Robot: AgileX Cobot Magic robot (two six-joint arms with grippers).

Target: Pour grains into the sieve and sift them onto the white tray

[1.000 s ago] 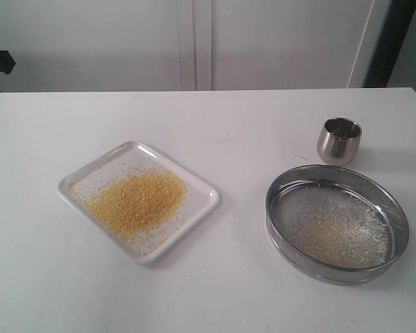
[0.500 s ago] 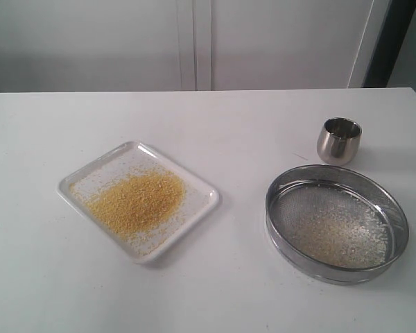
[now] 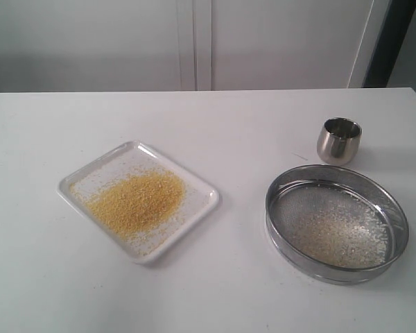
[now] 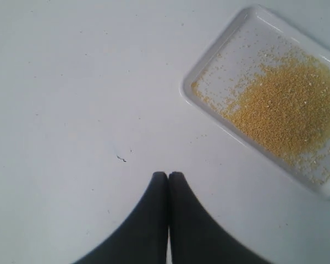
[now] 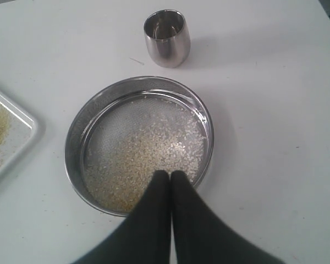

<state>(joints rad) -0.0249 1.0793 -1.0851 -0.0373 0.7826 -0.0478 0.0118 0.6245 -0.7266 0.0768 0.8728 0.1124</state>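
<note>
Fine yellow grains [image 3: 136,200] lie in a heap on the white tray [image 3: 205,193], left of centre on the table. The sieve [image 3: 274,182] rests on the table to the right, apart from the tray, with pale coarser bits [image 3: 336,236] on its mesh. Neither arm shows in the exterior view. In the left wrist view my left gripper [image 4: 168,175] is shut and empty over bare table, away from the tray [image 4: 206,62] and its grains [image 4: 286,107]. My right gripper [image 5: 170,173] is shut and empty, held high up, short of the sieve [image 5: 77,124].
A small rounded steel cup [image 3: 339,140] stands upright just behind the sieve, also seen as the cup [image 5: 166,37] in the right wrist view. A white wall with panel seams backs the table. A few stray grains speckle the tray around the heap.
The dark piece of the left arm at the exterior view's left edge has drawn back out of sight. Tray, sieve and cup have not moved.
</note>
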